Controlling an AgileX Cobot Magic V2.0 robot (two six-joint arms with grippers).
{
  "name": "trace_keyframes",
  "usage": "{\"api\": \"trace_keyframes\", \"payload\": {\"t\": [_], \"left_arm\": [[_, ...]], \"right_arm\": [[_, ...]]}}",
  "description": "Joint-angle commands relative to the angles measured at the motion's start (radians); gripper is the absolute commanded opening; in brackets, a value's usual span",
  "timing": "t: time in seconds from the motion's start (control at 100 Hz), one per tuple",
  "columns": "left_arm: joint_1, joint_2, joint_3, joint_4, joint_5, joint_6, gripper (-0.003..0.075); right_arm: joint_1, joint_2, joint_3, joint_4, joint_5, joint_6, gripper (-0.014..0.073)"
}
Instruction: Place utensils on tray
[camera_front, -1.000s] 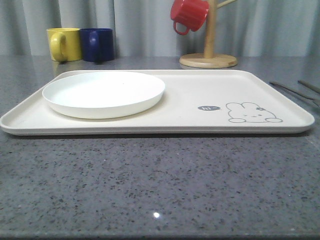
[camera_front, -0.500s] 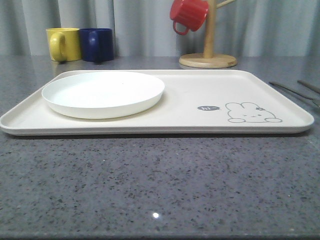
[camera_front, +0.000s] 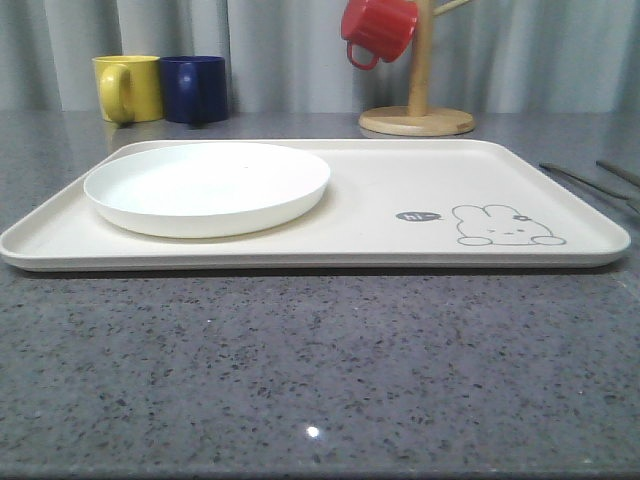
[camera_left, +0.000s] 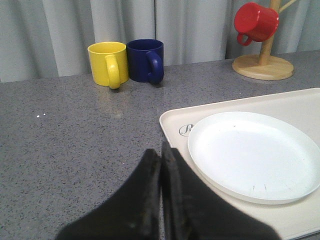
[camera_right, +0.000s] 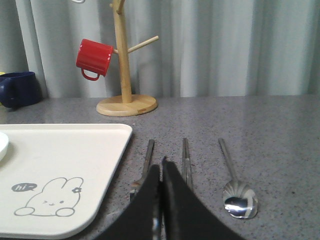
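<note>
One tray (camera_front: 560, 190), one white plate (camera_front: 207, 186), three mugs: yellow (camera_front: 128, 87), blue (camera_front: 194, 88), red (camera_front: 378, 30). One mug tree (camera_front: 417, 100), one fork (camera_right: 145, 167), one spoon (camera_right: 236, 187), one pair of sticks (camera_right: 186, 162).

In the right wrist view, the closed right gripper (camera_right: 161, 172) covered the tines of the fork (camera_right: 145, 163) and the near ends of the sticks (camera_right: 186, 159). In the front view the utensils ran off the picture's right edge, so only thin handles showed. The tray (camera_left: 172, 120) bore script cut short behind the plate (camera_left: 252, 152), with only an "R" readable. The mug tree (camera_front: 417, 95) was cropped at the top edge.
</note>
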Motion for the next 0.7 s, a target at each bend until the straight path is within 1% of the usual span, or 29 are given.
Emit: {"api": "trace_keyframes", "payload": {"t": [0.0,0.12,0.41,0.53,0.69], "left_arm": [[-0.006,0.003,-0.028,-0.005,-0.081,0.0,-0.0019],[-0.006,0.003,-0.028,-0.005,-0.081,0.0,-0.0019],[-0.006,0.003,-0.028,-0.005,-0.081,0.0,-0.0019],[-0.006,0.003,-0.028,-0.005,-0.081,0.0,-0.0019],[-0.006,0.003,-0.028,-0.005,-0.081,0.0,-0.0019]], "right_arm": [[-0.004,0.051,-0.127,-0.011,0.055,-0.002,-0.0069],[-0.004,0.16,-0.293,-0.012,0.201,-0.002,-0.0069],[-0.004,0.528,-0.627,-0.011,0.532,-0.002,-0.0069],[-0.004,0.662,-0.731,-0.011,0.596,-0.002,-0.0069],[-0.004,0.794,-0.81,-0.011,0.611,-0.002,-0.0069]]}}
